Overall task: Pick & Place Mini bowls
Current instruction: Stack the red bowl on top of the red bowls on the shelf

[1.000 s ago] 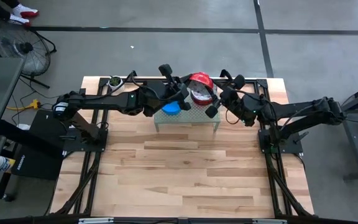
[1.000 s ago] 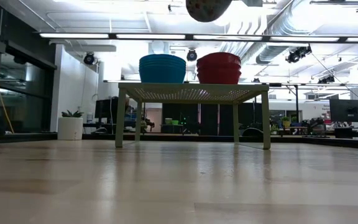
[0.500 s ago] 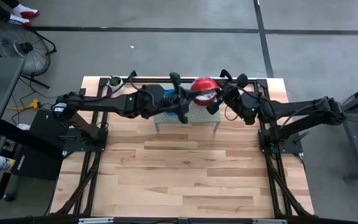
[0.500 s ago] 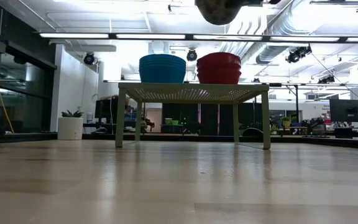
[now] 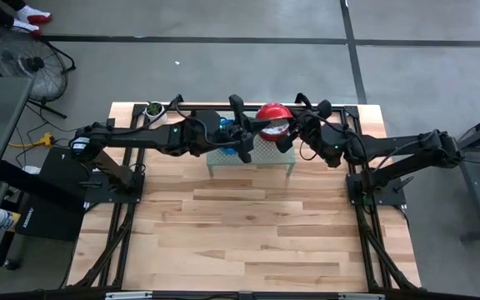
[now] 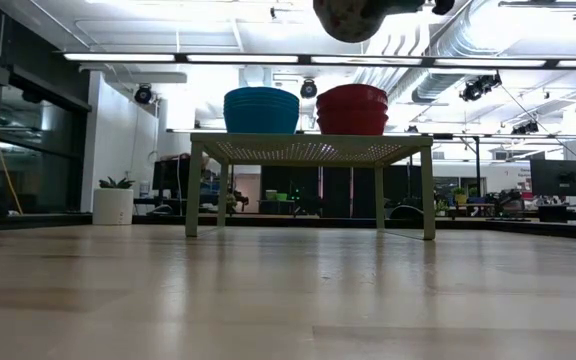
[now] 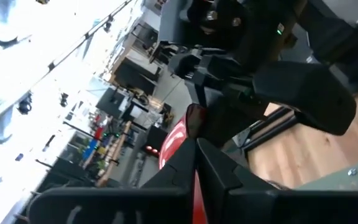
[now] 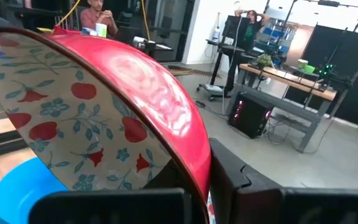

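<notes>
Carried bowl: small round bowl, glossy red outside, white floral inside (image 8: pixel 104 118), tilted high at the low view's top centre, clear of the stacks for placing.
Right gripper (image 5: pixel 283 133): fingers clamp its rim.
Left gripper (image 5: pixel 238 137): beside it at centre; finger state cannot be told.
Stacks: blue bowls (image 6: pixel 261 110) and red bowls (image 6: pixel 352 109) side by side on the pale-green perforated metal stand (image 6: pixel 311 150), mid-frame.

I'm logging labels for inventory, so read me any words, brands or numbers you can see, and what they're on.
No text can be read in any view.
Red bowl in the right tool: floral pattern only, no words.
Blue bowls: plain.
Black case beside the table: white marking, too small to read.
</notes>
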`<state>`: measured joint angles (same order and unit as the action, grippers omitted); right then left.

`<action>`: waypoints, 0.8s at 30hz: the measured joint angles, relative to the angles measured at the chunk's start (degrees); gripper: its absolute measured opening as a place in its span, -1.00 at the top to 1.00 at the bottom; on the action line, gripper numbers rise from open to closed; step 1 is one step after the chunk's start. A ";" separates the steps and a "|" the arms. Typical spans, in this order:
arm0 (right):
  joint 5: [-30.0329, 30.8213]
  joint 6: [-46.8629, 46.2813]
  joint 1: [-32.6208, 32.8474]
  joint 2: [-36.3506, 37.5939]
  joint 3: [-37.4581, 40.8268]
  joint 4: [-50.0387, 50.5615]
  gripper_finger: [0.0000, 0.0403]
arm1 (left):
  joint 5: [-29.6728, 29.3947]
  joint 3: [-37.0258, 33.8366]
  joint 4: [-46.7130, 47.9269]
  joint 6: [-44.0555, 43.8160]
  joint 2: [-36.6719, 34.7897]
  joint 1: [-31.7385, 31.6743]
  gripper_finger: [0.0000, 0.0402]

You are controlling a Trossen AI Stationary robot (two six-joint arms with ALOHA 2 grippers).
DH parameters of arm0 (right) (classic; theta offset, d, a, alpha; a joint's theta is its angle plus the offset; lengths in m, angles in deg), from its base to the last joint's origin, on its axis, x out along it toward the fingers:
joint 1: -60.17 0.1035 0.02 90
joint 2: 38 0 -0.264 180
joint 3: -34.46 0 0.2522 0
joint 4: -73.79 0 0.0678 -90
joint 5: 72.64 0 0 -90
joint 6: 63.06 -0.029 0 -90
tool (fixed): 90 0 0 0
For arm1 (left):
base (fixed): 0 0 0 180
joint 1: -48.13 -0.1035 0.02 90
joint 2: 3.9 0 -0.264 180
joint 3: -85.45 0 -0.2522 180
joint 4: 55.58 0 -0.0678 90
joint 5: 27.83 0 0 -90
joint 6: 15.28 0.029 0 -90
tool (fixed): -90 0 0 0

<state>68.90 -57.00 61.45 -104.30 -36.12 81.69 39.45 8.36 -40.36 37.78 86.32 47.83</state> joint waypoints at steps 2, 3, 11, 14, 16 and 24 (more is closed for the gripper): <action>-0.19 -1.38 -0.21 0.00 0.00 0.22 0.95 | -0.16 -0.02 -0.12 1.98 0.00 0.00 0.97; -0.56 -2.10 -0.34 0.00 0.00 0.47 0.95 | -0.30 -0.02 -0.19 2.45 0.00 0.00 0.97; -2.58 -4.47 -1.03 -0.02 0.00 1.11 0.95 | -0.61 -0.07 0.22 5.96 -0.13 -0.02 0.92; -2.93 -4.47 -1.03 -0.02 -0.02 0.99 0.95 | -0.60 -0.11 0.27 6.91 -0.13 -0.02 0.80; -3.03 -4.49 -1.03 -0.02 -0.04 0.96 0.95 | -0.44 -0.12 0.43 6.91 -0.13 -0.02 0.69; -3.70 -5.32 -1.39 0.04 -0.29 1.36 0.95 | -1.95 -0.22 0.22 7.29 -0.02 -0.02 0.13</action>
<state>65.20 -62.32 60.05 -104.25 -36.41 83.05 37.50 8.14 -40.14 45.07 86.30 47.81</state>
